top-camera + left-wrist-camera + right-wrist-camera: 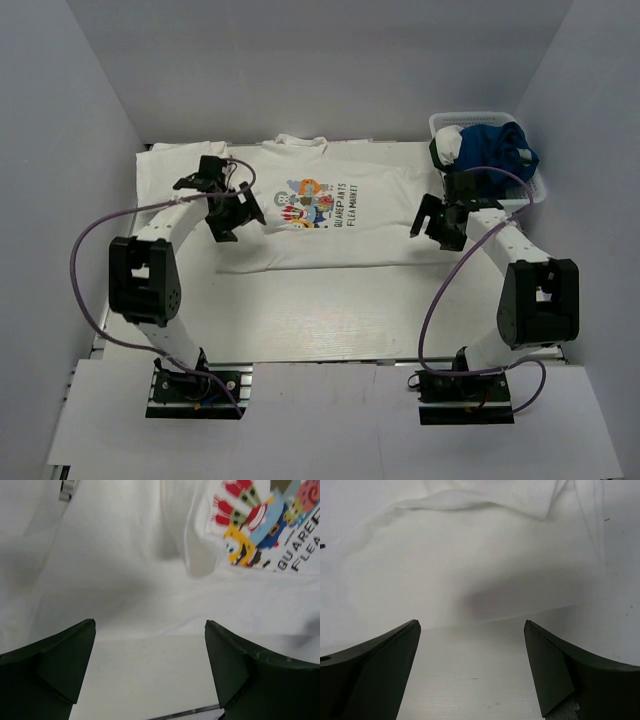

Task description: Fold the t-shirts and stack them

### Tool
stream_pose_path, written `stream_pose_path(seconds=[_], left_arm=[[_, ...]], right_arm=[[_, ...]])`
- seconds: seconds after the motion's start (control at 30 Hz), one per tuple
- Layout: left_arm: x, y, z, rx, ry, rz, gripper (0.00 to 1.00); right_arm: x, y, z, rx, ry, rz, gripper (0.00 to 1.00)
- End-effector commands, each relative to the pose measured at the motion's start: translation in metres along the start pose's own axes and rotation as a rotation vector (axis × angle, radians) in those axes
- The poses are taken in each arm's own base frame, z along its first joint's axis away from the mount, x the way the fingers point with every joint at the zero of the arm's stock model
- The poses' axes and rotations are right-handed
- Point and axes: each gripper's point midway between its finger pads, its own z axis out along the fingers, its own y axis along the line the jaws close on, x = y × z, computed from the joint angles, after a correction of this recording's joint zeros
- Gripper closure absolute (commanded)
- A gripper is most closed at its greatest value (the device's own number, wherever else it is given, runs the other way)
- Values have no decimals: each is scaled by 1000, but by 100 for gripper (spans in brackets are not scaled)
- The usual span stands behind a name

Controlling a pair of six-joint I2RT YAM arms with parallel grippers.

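A white t-shirt (330, 245) with a multicolour cartoon-and-text print (318, 205) lies spread flat across the middle of the table, collar toward the left. More plain white cloth (165, 175) lies at the back left, partly under it. My left gripper (232, 222) hovers open over the shirt's left side, and in the left wrist view its jaws (150, 630) stand wide over the near edge with nothing between them, the print (265, 525) ahead to the right. My right gripper (432, 228) is open at the shirt's right edge, empty (471, 626) above the white cloth (445, 570).
A white lattice basket (480, 122) stands at the back right, holding blue cloth (495, 150) and a bit of white. Grey walls close in the table on three sides. Bare tabletop (320, 315) lies between the shirt's near edge and the arm bases.
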Motion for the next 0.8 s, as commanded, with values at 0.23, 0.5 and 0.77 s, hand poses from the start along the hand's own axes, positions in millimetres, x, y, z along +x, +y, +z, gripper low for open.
stream_pose_path(seconds=[0.23, 0.5, 0.77], left_arm=[[39, 32, 45, 8, 47, -60, 0], [127, 96, 36, -171, 194, -148, 0], [214, 121, -26, -187, 254, -260, 0]], right_arm=[[-7, -8, 59, 42, -32, -76, 10], [81, -41, 44, 112, 149, -11, 10], [185, -40, -8, -9, 320, 10, 10]])
